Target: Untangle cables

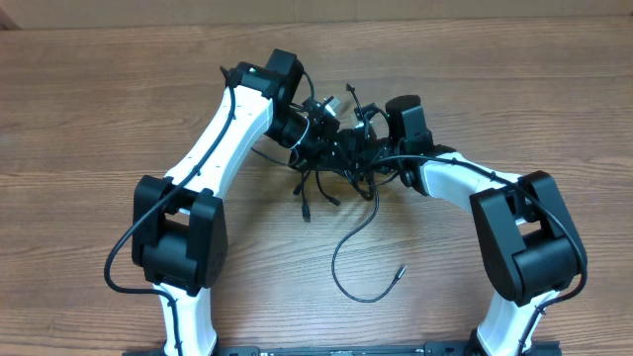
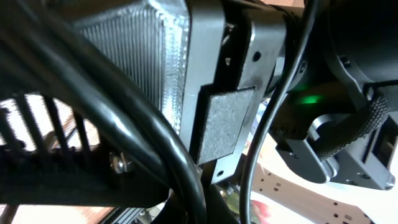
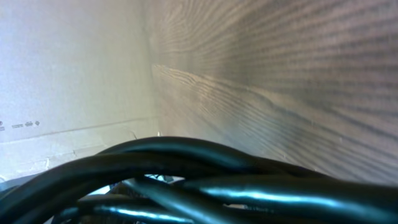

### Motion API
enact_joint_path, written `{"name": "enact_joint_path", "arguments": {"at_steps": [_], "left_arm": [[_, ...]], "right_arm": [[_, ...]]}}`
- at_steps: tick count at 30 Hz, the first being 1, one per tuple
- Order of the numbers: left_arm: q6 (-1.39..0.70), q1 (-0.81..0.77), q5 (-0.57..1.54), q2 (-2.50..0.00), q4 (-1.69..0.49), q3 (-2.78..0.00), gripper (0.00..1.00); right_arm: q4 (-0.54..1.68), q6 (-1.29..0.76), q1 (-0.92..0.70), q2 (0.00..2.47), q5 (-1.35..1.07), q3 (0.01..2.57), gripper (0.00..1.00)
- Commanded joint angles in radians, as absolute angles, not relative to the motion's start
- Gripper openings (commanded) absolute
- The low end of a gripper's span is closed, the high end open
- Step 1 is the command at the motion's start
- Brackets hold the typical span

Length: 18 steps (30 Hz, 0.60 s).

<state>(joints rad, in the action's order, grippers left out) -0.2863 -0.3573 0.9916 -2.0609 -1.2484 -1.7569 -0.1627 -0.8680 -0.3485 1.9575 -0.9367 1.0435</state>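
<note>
The two arms lean in from either side and their tools nearly meet over the middle of the surface (image 1: 99, 99). The cables (image 1: 334, 170) are bunched in a dark knot right between and under the two tool tips. A few short ends poke out of the knot on the side nearer the arm bases.

The left tool (image 1: 331, 117) is pressed into its side of the knot with its jaws fully together. I cannot tell whether a cord is pinched between them. From the left wrist, one grey finger pad (image 2: 227, 124) fills the middle of the view. A black cord (image 2: 155, 149) crosses close in front of it, and the other arm's dark housing with a green light (image 2: 308, 98) sits just beyond.

The right tool (image 1: 368, 133) is buried in the opposite side of the knot. It stands about half open, but I cannot tell whether it holds anything. From the right wrist its fingers do not show at all: glossy black cables (image 3: 217, 186) lie across the bottom of the view, almost against the lens. Past them is bare wood grain and a pale panel (image 3: 74, 74).

One strand (image 1: 341, 247) runs free of the knot. It trails away from both tools toward the bases, curls into an open loop on the surface and ends in a small plug (image 1: 401, 267) well apart from either tool.
</note>
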Motion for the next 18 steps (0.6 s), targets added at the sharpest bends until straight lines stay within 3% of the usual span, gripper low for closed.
{"name": "enact_joint_path", "arguments": {"at_steps": [1,6,8,11,18], "left_arm": [[-0.296,-0.365,1.048,-2.044,-1.244,-1.783,0.04],[-0.296,-0.365,1.052,-2.044,-1.244,-1.783,0.04],[-0.295,-0.365,1.052,-2.044,-1.244,-1.783,0.04],[-0.289,-0.365,1.044,-2.044,-1.244,-1.783,0.04],[-0.184,-0.340,0.853,-2.044,-1.259,-1.783,0.04]], "right_arm": [[-0.204,-0.875,-0.376,1.960,-0.883,1.047,0.52],[-0.212,-0.916,-0.419,1.960,-0.754,1.047,0.43],[-0.212,-0.915,-0.432,1.960,-0.748,1.047,0.22],[-0.169,-0.870,-0.433,1.960,-0.761,1.047,0.04],[0.003,-0.717,-0.354,1.954,-0.935,1.047,0.04]]}}
